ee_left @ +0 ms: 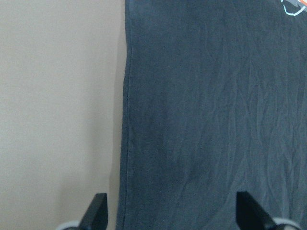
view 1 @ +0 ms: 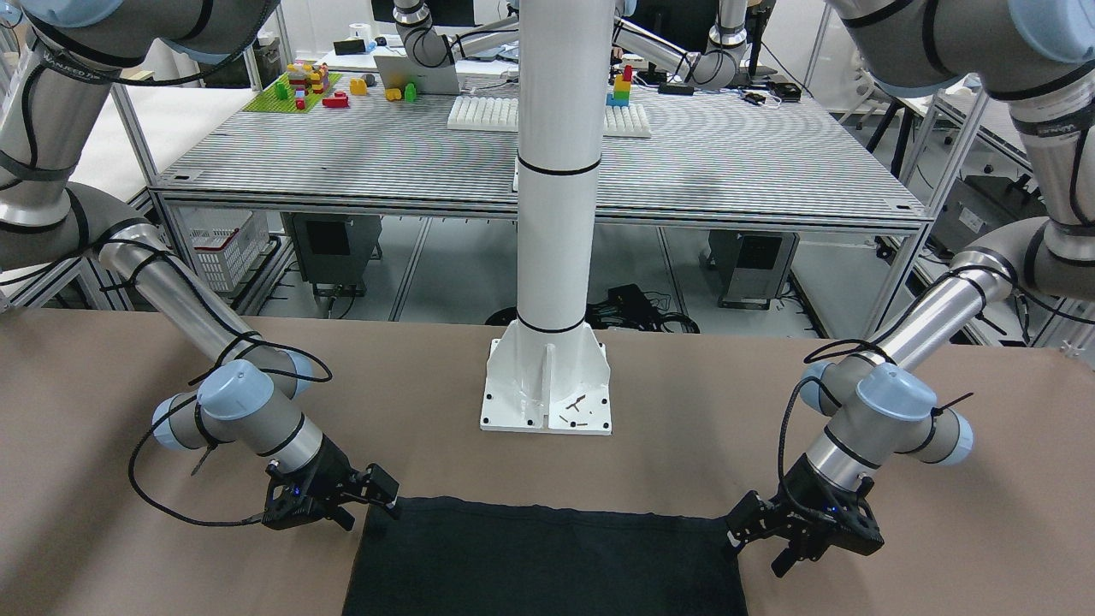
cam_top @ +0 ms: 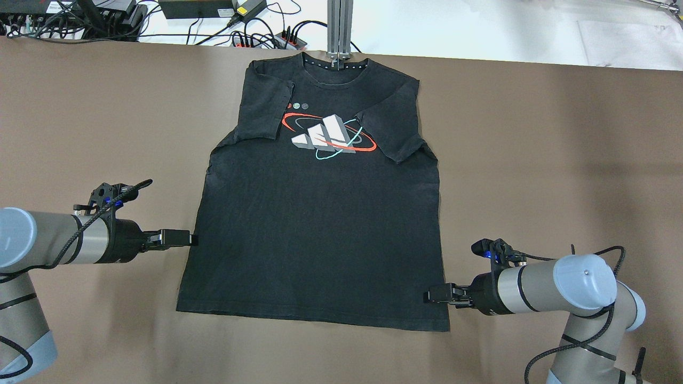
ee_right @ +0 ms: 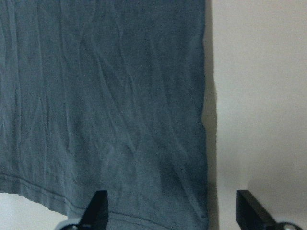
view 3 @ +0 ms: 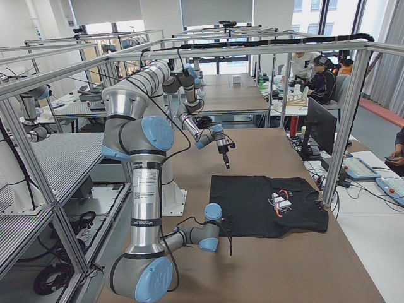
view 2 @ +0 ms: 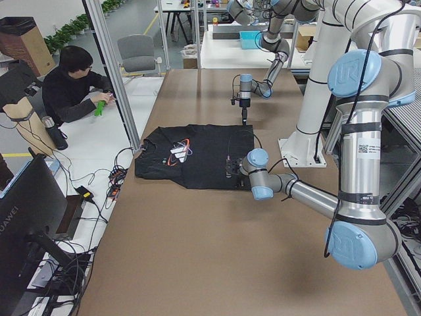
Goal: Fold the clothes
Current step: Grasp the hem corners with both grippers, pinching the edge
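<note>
Surface: brown surface [cam_top: 533, 160], carrying one garment.

T-shirt, position: the T-shirt [cam_top: 320, 224] lies flat and print side up at the middle of the surface. Its collar [cam_top: 335, 66] is at the far edge and its hem [cam_top: 315, 318] is toward the robot's edge.

T-shirt relative to left tool: the left tool [cam_top: 176, 238] stands at the garment's side edge on the robot's left, about halfway down the body. In the left wrist view this edge runs up between the two fingertips, one over bare surface and the other over fabric.

Left tool, state: jaws spread wide, nothing held. No contact with the fabric.

T-shirt relative to right tool: the right tool [cam_top: 440, 294] stands at the side edge on the robot's right, just above the hem corner. In the right wrist view the side edge and the hem corner lie between the two fingertips.

Right tool, state: jaws spread wide, nothing held. Contact with the fabric cannot be told.

T-shirt, appearance: black soft fabric with fine creases across the body. Both short sleeves are folded inward onto the chest.

Print: the chest print [cam_top: 328, 136] shows white and grey blocks crossed by a thin red loop and a light-blue loop. The sleeve on the robot's right partly covers it.
</note>
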`<move>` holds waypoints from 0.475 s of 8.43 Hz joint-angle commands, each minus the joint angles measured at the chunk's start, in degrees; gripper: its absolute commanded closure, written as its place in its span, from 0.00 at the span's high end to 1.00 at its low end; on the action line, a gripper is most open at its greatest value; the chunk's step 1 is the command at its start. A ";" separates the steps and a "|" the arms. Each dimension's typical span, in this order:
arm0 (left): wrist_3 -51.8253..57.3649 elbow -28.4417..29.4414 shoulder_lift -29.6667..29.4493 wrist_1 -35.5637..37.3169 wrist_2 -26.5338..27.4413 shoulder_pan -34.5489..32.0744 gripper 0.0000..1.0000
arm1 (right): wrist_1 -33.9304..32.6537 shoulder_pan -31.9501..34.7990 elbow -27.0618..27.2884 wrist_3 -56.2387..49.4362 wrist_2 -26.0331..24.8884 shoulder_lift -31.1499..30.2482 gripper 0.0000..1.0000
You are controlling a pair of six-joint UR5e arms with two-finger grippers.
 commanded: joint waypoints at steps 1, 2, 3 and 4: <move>0.16 0.39 -0.28 0.02 0.08 0.03 0.94 | 0.09 -0.95 0.31 0.02 -0.18 -0.56 0.94; 0.25 0.82 -0.37 0.02 0.08 0.03 0.94 | 0.09 -1.83 0.31 0.11 -0.27 -0.56 0.94; 0.42 1.17 -0.46 0.02 0.08 0.03 0.94 | 0.09 -2.44 0.31 0.11 -1.14 -0.65 0.94; 0.51 1.52 -0.55 0.02 0.17 0.03 0.94 | 0.09 -3.67 0.22 0.11 -2.19 -0.65 0.94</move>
